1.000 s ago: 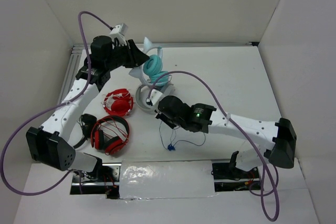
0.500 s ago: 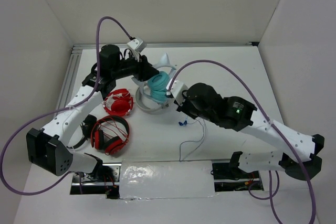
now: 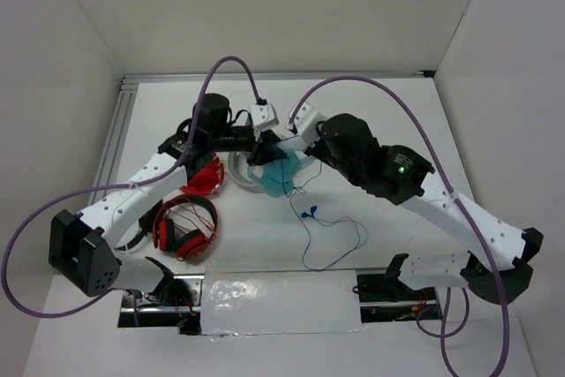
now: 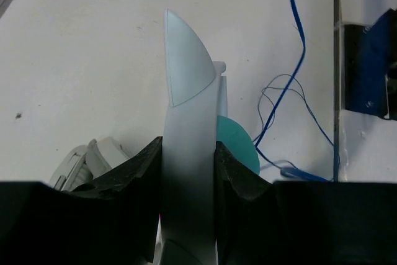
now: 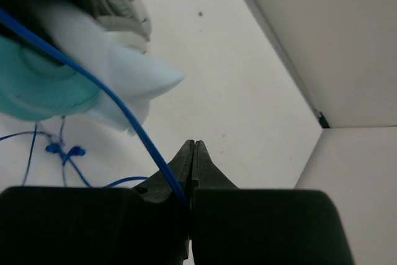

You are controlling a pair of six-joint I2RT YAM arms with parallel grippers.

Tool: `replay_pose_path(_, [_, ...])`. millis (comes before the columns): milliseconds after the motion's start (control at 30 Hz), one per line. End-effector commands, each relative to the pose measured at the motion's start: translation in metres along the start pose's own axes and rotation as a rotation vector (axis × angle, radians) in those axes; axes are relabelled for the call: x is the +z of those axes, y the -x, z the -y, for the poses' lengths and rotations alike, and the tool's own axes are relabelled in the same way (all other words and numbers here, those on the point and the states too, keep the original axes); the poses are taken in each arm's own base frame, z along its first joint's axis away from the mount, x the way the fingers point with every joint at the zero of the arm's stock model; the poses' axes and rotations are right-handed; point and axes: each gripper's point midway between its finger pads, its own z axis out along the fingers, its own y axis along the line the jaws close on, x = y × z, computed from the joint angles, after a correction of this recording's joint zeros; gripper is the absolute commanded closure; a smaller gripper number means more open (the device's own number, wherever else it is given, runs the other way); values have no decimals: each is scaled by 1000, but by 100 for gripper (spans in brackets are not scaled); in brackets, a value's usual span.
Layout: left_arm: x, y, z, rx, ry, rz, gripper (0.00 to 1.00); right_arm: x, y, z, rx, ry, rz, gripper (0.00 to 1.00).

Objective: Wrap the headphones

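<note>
The teal headphones [image 3: 275,174] hang over the table's middle, held between both arms. My left gripper [image 3: 263,149] is shut on their pale light-blue headband [image 4: 189,153], which fills the gap between its fingers; a teal ear cup [image 4: 239,147] shows just beyond. My right gripper [image 3: 287,137] sits right next to it, shut on the thin blue cable [image 5: 124,116], which runs from its jaws across the headband toward my left gripper. The rest of the cable [image 3: 331,240] loops loosely on the table, with the blue plug [image 3: 307,214] lying below the headphones.
Red headphones [image 3: 185,222] lie at the front left, with another red pair [image 3: 203,176] behind them. Grey-white headphones [image 3: 240,169] lie just left of the teal pair. A clear plastic sheet [image 3: 278,293] covers the near edge. White walls enclose the table.
My left gripper has carried the headphones right and toward the table's middle. My right gripper has swung up and back over them with the cable, pulling the loose loop along.
</note>
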Motion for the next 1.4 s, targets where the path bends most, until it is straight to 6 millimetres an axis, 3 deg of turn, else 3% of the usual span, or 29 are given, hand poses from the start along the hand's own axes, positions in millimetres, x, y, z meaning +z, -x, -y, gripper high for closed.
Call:
replay_pose_path(0, [-5,42,18,180,-87,114,100,-17,26,45,34,-153,140,100])
replay_pose_path(133, [-7,40,36,207,-179,122,100,-16,24,64,34,-188,157,100])
replay_pose_path(300, [-13,40,65,257,-307,142,100,4,6,85,93,-204,116,100])
replay_pose_path(600, [-28,52,124,332,-582,223,100,43,17,87,68,-120,138,100])
replay_pose_path(700, [-21,52,113,330,-505,208,100,37,20,87,87,-130,153,100])
replay_pose_path(733, [-18,50,106,322,-465,193,100,23,20,93,102,-167,170,100])
replay_pose_path(800, [-14,47,97,301,-420,173,100,17,8,90,115,-189,183,100])
replay_pose_path(833, [-12,45,92,290,-391,162,100,0,5,96,147,-229,209,100])
replay_pose_path(1033, [-11,52,63,250,-289,162,100,-34,-34,100,264,-320,168,100])
replay_pose_path(1133, [-1,50,32,176,-197,130,100,-41,-46,84,253,-291,127,100])
replay_pose_path(1167, [-1,58,28,164,-201,135,100,-42,-42,78,242,-270,137,100])
replay_pose_path(1233, [10,44,19,80,-224,86,100,-42,-40,68,214,-227,137,100])
replay_pose_path(1267, [13,52,12,79,-209,85,100,-43,-35,63,204,-199,147,100])
replay_pose_path(1333, [27,32,3,10,-216,19,100,-51,-19,55,174,-157,178,100])
replay_pose_path(1367, [28,35,6,15,-254,26,100,-52,-14,55,159,-155,190,100])
